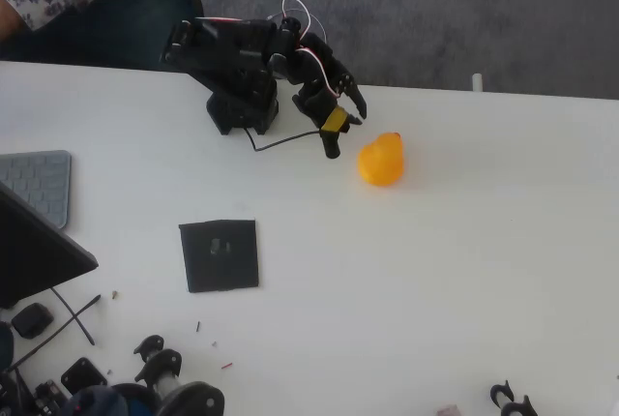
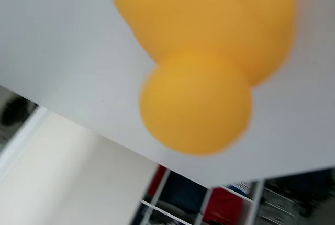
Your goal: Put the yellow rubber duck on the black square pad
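Black two-finger tool [image 1: 346,130] spread open, empty, just beside the small rounded yellow rubber duck [image 1: 381,160] near the white worktop's [image 1: 464,261] far edge. Bare worktop between duck and thin matte black square pad [image 1: 219,255], well apart toward the near-left corner. Blurred in wrist view, plain yellow-orange [image 2: 204,68].

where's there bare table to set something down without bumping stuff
In the overhead view, the widest bare stretch of white table runs right of the black square pad and below the yellow rubber duck. It is crowded at the lower left, with small black parts and the grey keyboard.
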Robot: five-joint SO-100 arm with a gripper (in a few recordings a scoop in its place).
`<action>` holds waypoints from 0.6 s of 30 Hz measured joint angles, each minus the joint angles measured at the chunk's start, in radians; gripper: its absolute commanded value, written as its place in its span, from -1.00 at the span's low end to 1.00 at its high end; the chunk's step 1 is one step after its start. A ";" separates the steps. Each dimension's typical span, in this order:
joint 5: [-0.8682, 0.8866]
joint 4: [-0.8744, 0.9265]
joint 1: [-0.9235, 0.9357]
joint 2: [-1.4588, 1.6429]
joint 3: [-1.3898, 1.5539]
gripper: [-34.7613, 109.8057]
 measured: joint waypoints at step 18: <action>0.011 0.002 -0.103 -0.003 0.000 -0.14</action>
